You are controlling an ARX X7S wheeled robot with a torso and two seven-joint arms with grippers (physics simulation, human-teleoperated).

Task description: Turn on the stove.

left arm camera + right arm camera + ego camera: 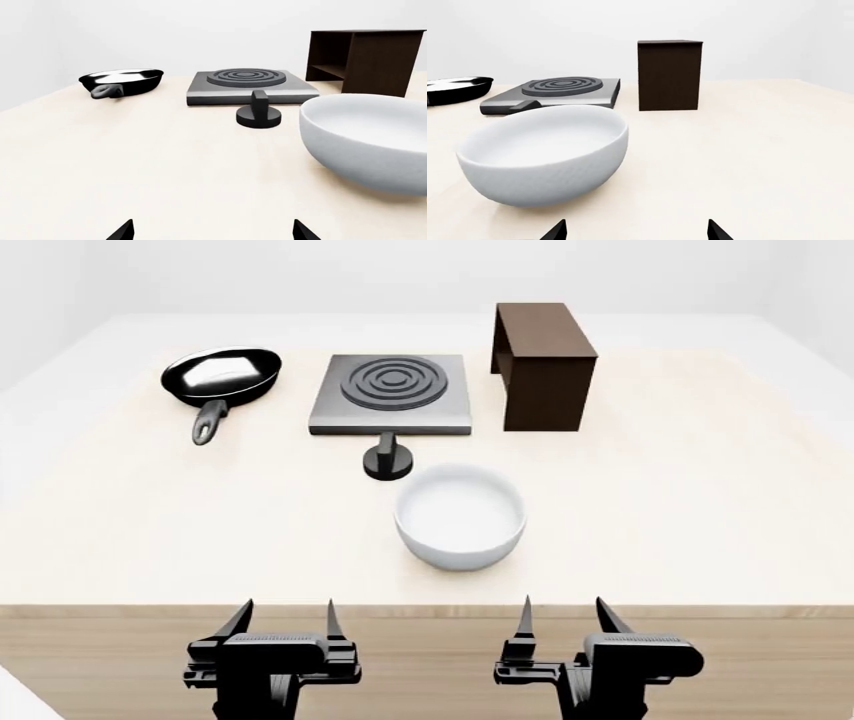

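The stove is a flat grey square hotplate with dark ring coils, at the table's far middle; it also shows in the left wrist view and the right wrist view. Its small black round knob stands on the table just in front of it, also in the left wrist view; the white bowl hides all but its top in the right wrist view. My left gripper and right gripper are both open and empty at the table's near edge, far from the knob.
A white bowl sits between the knob and my grippers. A black frying pan lies left of the stove. A dark brown box-like shelf stands right of it. The light wooden table spreads around.
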